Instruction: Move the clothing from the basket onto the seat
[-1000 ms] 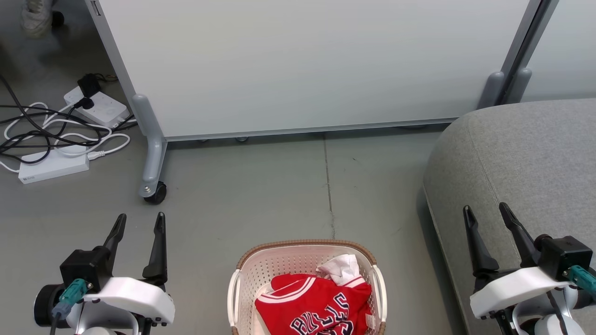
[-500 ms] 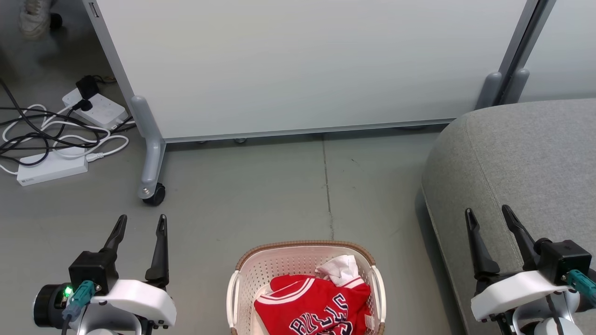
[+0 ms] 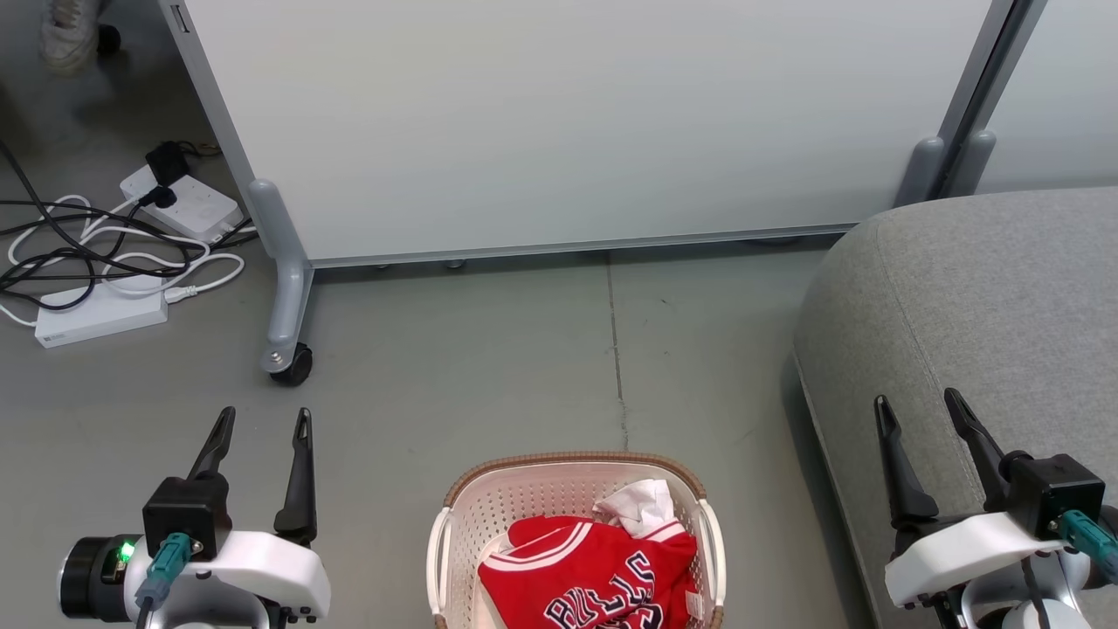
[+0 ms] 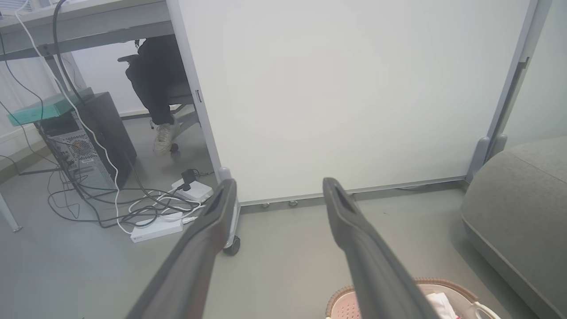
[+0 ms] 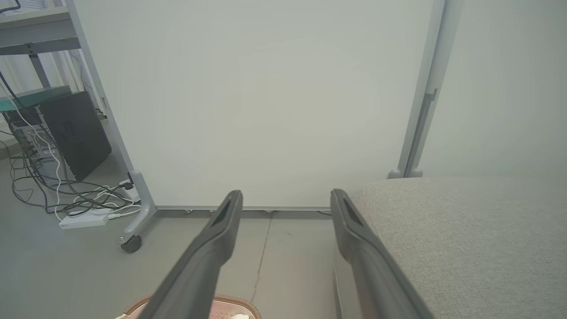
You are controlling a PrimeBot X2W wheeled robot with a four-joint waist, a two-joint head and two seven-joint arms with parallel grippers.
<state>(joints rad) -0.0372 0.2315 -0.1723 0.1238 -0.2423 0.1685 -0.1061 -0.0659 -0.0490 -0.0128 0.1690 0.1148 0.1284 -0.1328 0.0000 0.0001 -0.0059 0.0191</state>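
Both hands are empty, fingers spread wide: left hand (image 3: 266, 412) over the floor (image 3: 489, 367) beside the oval cream perforated plastic basket (image 3: 524, 498), right hand (image 3: 914, 398) by the edge of the large grey fabric seat (image 3: 987, 288); the crumpled red, white-trimmed clothing (image 3: 585, 572) lies in the basket between them. A shallow pinch could catch one fold only; the trailing cloth might snag the brown rim (image 3: 572, 456), drag the basket, or drop short of the seat.
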